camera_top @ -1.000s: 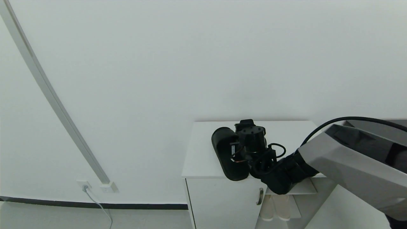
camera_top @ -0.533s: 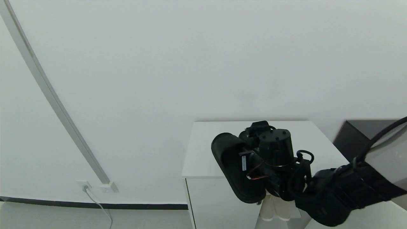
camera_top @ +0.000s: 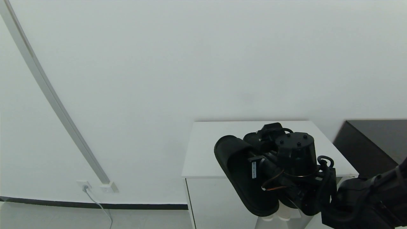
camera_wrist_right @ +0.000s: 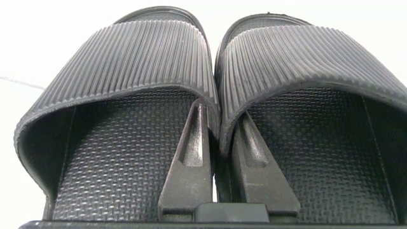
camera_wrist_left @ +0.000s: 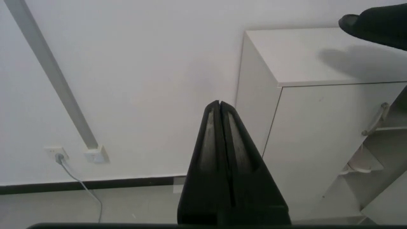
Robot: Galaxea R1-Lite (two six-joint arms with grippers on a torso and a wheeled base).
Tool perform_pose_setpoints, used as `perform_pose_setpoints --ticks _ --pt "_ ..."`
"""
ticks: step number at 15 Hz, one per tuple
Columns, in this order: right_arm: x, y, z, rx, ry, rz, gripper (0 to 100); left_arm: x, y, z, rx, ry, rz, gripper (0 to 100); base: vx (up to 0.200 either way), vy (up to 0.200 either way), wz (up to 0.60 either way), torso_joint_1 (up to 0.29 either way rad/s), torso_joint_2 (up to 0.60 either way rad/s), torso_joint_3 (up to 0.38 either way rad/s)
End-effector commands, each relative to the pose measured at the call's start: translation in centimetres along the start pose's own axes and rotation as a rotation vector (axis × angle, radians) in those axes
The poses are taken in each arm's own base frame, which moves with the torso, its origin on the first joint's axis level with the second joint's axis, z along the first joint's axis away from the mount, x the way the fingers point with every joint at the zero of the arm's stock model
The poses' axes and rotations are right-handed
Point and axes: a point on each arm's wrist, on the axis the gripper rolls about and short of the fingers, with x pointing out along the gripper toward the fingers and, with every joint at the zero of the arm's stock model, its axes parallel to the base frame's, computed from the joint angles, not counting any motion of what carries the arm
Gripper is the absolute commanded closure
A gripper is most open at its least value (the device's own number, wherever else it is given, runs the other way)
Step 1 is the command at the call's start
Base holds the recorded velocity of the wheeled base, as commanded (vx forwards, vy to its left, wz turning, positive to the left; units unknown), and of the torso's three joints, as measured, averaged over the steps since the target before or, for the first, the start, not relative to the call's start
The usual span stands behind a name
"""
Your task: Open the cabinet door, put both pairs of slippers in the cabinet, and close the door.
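A pair of black slippers hangs in the air in front of the white cabinet, clear of its top. My right gripper is shut on the pair. In the right wrist view its fingers pinch the two inner side walls of the black slippers together. White slippers lie on a shelf inside the cabinet, mostly hidden behind the arm. My left gripper is shut and holds nothing, low and to the left of the cabinet, whose closed left door carries a handle.
A dark block stands right of the cabinet. On the wall to the left are a slanted conduit and an outlet with a cable. Open floor lies left of the cabinet.
My right arm has lifted the black slippers off the cabinet top and drawn them back toward me and to the right. The dark block has come into sight.
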Motion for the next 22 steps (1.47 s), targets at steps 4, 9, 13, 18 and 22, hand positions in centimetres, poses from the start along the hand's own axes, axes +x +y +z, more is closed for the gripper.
perform_pose_setpoints --ticks 4,9,13,18,22 --pt "0.0 0.0 0.1 0.001 -0.002 0.001 100 0.0 0.0 0.0 0.0 0.0 0.0 100 -0.2 0.0 0.0 0.01 0.01 0.0" --pt "-0.8 -0.4 0.0 -0.003 0.002 0.001 100 0.0 0.0 0.0 0.0 0.0 0.0 100 -0.2 0.0 0.0 -0.004 0.0 0.006" --pt "-3.0 -1.6 -0.4 -0.012 0.019 0.022 100 0.0 0.0 0.0 0.0 0.001 0.0 100 -0.2 0.0 0.0 0.004 0.0 0.002" --pt "-2.8 -1.9 -1.1 -0.021 0.04 0.014 100 0.0 0.0 0.0 0.0 0.0 0.0 100 0.0 0.0 0.0 0.0 0.0 0.0" --pt "-2.8 -1.9 -1.3 -0.025 0.048 0.012 100 0.0 0.0 0.0 0.0 0.001 0.0 100 0.0 0.0 0.0 0.0 0.0 0.0"
